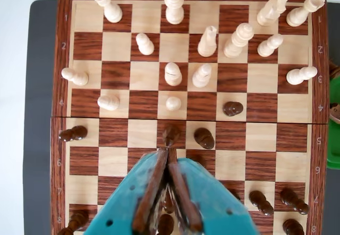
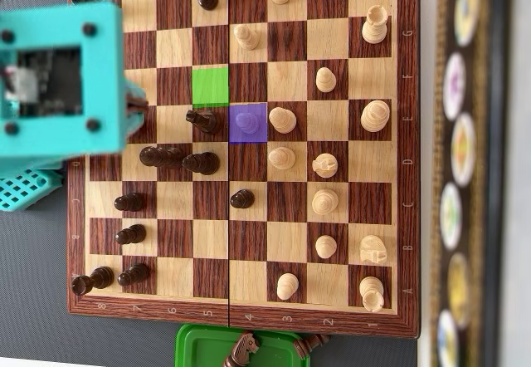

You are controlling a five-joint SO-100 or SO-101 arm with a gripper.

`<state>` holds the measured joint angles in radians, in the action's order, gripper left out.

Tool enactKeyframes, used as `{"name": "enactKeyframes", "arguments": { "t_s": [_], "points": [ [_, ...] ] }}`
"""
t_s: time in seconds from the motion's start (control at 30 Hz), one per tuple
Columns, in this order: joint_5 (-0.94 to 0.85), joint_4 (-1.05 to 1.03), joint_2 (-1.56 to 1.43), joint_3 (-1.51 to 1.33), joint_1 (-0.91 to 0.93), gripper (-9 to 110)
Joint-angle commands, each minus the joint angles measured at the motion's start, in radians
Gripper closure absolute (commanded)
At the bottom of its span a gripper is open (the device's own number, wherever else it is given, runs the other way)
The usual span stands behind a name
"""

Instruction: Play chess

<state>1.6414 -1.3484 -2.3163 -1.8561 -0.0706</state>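
A wooden chessboard carries cream pieces on the right and dark pieces on the left in the overhead view. My teal gripper with brown fingers is shut, its tips meeting with nothing between them. Just beyond the tips stands a dark knight. In the overhead view that dark knight stands next to a purple-marked square holding a pale pawn. A green-marked square is empty. The gripper hangs over the board's left side, more than a square left of the dark knight.
A green tray with captured dark pieces sits beside the board, also seen in the wrist view as the green tray. A teal basket lies left of the board. A dark pawn stands close by.
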Motion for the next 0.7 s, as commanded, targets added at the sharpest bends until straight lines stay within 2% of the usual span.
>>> {"name": "enactKeyframes", "arguments": {
  "t_s": [0.0, 0.47, 0.67],
  "points": [
    [0.006, 0.015, -0.015, 0.006, -0.006, 99],
    [0.006, 0.015, -0.008, 0.006, -0.006, 99],
    [0.002, 0.061, 0.095, 0.020, -0.017, 99]
  ]
}}
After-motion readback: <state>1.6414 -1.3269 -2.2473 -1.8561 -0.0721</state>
